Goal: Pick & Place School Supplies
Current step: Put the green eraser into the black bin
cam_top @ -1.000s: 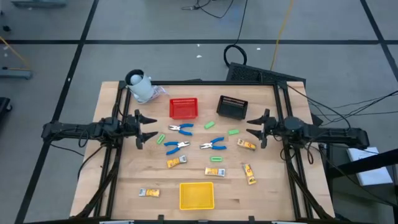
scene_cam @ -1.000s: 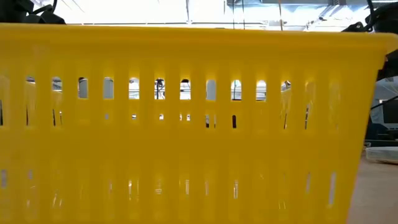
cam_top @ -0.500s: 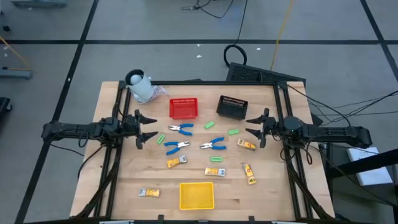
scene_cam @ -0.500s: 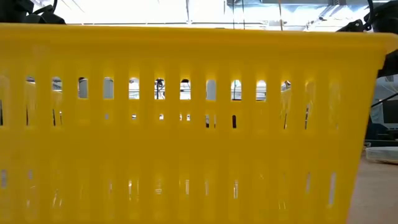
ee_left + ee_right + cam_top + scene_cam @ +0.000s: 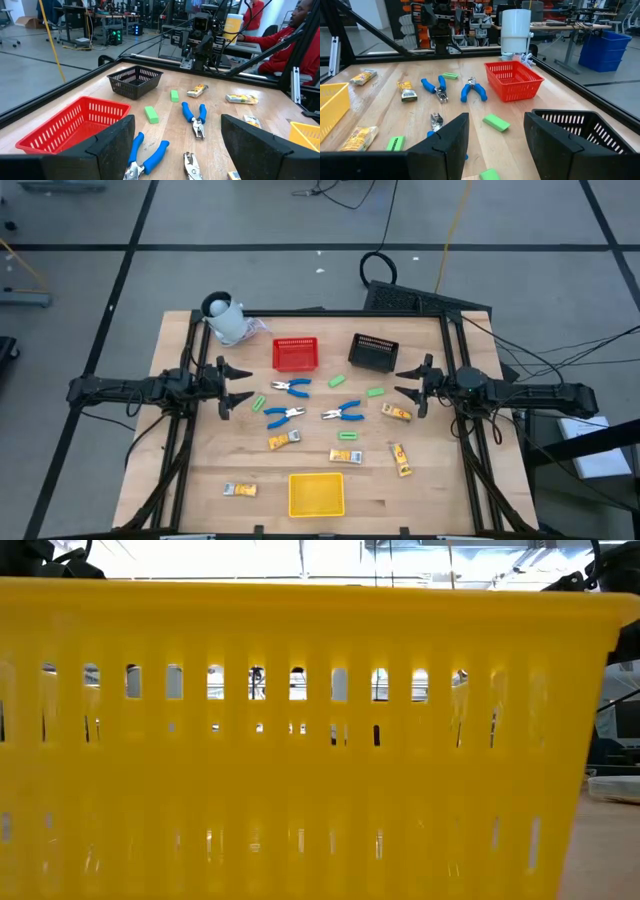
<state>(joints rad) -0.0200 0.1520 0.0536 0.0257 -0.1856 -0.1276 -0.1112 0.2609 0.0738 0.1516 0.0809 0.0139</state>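
The school supplies lie loose in the middle of the table. In the high view I see three blue-handled pliers [image 5: 290, 388] [image 5: 284, 415] [image 5: 343, 413], small green blocks [image 5: 337, 381] [image 5: 375, 392] [image 5: 259, 402] and several yellow-orange packets [image 5: 397, 412] [image 5: 283, 441] [image 5: 240, 490]. My left gripper [image 5: 235, 387] hangs open at the left edge and touches nothing. My right gripper [image 5: 410, 387] hangs open at the right edge, near one packet. The left wrist view shows pliers [image 5: 197, 117] and a green block [image 5: 151, 114] ahead of the open left gripper [image 5: 177, 122]. In the right wrist view a green block [image 5: 496, 122] lies before the open right gripper [image 5: 496, 117].
A red mesh basket [image 5: 295, 354] and a black mesh basket [image 5: 373, 353] stand at the far side. A yellow tray [image 5: 316, 494] sits at the near edge; its wall [image 5: 320, 740] fills the low view. A white roll [image 5: 225, 318] stands at the far left corner. A person in red [image 5: 280, 35] sits beyond the table.
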